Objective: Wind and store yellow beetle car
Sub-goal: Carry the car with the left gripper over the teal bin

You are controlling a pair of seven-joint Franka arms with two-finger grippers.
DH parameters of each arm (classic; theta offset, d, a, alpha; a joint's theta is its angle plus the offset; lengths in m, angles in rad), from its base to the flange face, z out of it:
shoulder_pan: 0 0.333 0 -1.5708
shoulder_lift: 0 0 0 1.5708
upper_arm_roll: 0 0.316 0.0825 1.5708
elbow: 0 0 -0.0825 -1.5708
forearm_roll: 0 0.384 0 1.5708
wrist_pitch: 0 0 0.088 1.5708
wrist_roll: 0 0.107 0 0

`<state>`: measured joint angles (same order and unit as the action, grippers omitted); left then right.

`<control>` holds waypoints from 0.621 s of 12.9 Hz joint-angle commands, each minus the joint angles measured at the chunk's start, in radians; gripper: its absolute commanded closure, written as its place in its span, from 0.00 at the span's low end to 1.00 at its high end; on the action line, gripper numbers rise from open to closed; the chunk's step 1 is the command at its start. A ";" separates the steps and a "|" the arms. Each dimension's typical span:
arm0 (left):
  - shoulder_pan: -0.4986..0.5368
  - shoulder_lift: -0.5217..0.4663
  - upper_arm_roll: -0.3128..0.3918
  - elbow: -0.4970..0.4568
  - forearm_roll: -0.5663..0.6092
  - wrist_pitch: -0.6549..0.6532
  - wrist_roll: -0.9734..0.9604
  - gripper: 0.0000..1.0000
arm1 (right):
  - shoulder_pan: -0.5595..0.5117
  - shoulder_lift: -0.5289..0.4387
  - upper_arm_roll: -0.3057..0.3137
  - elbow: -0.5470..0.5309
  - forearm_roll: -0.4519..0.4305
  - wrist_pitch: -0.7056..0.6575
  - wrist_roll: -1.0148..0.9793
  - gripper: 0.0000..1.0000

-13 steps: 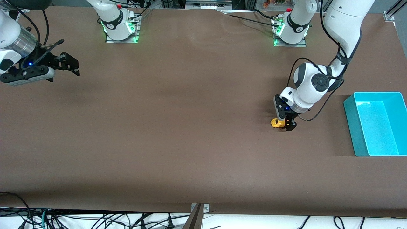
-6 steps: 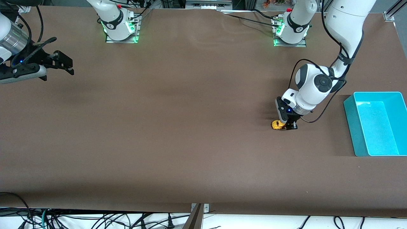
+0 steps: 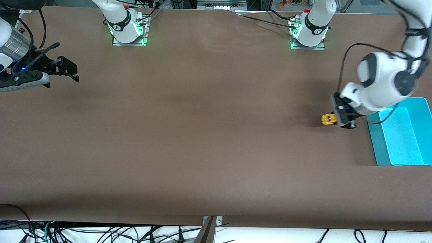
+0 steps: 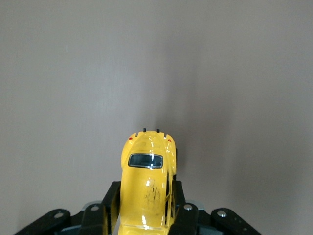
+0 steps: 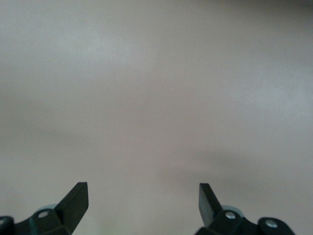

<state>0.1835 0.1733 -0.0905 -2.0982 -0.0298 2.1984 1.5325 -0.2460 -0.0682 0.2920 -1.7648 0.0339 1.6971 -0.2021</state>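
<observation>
Yellow beetle car [image 4: 148, 183]: glossy rounded body, dark window, pinched between the fingers of the left tool [image 3: 338, 120], held over the brown worktop [image 3: 202, 135] just beside a teal bin [image 3: 378, 145]. Right tool [image 5: 142, 203]: spread, waiting over the right arm's end of the worktop.

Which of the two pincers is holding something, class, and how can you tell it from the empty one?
The left pincer, beside the teal bin, is shut on the yellow beetle car. The right pincer waits open and empty at the right arm's end.
</observation>
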 commanded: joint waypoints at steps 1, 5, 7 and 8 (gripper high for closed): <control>0.175 0.011 -0.009 0.073 -0.019 -0.115 0.208 0.84 | 0.013 0.013 -0.008 0.031 -0.014 -0.025 0.001 0.00; 0.404 0.102 -0.008 0.188 -0.018 -0.121 0.475 0.84 | 0.013 0.008 -0.007 0.019 -0.014 -0.027 0.001 0.00; 0.467 0.171 -0.009 0.253 -0.013 -0.121 0.558 0.84 | 0.013 0.007 -0.007 0.021 -0.014 -0.028 0.000 0.00; 0.497 0.236 -0.009 0.288 -0.021 -0.120 0.598 0.83 | 0.013 0.007 -0.008 0.025 -0.014 -0.028 -0.002 0.00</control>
<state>0.6391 0.2945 -0.0825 -1.9137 -0.0298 2.1042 2.0533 -0.2437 -0.0656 0.2918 -1.7643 0.0332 1.6934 -0.2021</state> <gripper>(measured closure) 0.542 0.000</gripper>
